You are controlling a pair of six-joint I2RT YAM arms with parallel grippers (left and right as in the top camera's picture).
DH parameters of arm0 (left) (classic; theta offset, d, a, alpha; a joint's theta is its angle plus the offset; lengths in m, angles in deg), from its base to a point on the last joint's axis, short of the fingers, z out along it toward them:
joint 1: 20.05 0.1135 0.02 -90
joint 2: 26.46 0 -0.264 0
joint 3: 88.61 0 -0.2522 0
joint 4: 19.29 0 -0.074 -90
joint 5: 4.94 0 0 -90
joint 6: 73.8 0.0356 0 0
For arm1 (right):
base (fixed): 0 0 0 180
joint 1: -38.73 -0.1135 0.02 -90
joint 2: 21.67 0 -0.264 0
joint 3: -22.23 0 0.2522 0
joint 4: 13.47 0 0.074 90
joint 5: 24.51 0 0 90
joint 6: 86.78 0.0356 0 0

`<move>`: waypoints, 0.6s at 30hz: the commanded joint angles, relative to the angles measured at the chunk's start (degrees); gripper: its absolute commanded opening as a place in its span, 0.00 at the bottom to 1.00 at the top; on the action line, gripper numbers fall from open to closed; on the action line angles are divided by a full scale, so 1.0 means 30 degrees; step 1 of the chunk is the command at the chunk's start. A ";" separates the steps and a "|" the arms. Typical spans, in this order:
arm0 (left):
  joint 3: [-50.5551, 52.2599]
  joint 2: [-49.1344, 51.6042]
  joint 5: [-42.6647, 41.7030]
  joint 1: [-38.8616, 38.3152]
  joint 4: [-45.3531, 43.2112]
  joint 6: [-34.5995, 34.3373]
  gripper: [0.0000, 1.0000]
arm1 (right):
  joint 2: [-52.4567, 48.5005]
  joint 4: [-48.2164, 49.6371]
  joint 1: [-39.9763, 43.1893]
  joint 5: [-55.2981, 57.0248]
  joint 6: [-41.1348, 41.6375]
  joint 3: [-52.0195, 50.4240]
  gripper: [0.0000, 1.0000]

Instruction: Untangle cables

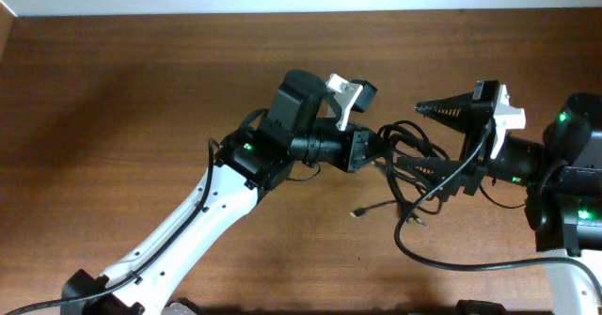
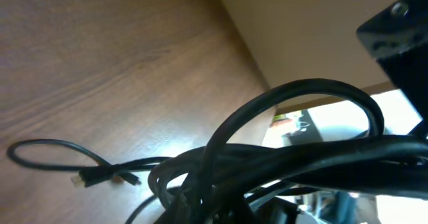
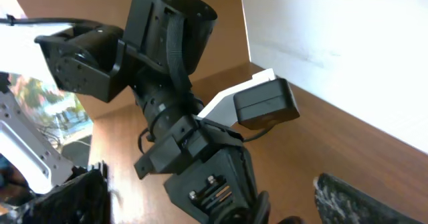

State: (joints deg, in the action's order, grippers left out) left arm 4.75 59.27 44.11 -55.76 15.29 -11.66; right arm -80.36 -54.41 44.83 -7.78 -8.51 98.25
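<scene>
Bunching between the two arms in the overhead view, the cables hang knotted above the surface. The left gripper meets the knot and the right gripper straddles it, jaws wide. In the left wrist view, cables fill the frame and a loose plug trails; the left jaws grip the bunch. In the right wrist view, its fingers stand well apart. The separating pull seems not yet begun; next, the right jaws should pinch one strand and draw away.

cables crowd centre (tight), open table leftward
</scene>
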 commanded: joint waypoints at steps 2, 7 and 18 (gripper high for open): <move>-0.0131 -0.0153 0.0175 0.0510 0.1042 0.2703 0.00 | 0.0153 -0.0007 -0.0022 -0.0044 0.0087 0.0328 0.99; -0.0138 -0.0182 0.2484 0.1632 0.4014 0.3614 0.00 | 0.0153 -0.0444 -0.0015 0.2222 0.0080 0.0328 0.99; -0.0663 -0.0678 0.6098 0.1741 0.6033 0.6921 0.00 | 0.0153 -0.6929 -0.0036 0.7395 -0.1967 0.0328 0.99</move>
State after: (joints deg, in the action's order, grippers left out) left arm 4.75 59.25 60.72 -49.55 33.72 0.67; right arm -80.34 -71.78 44.83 8.31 -9.71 98.40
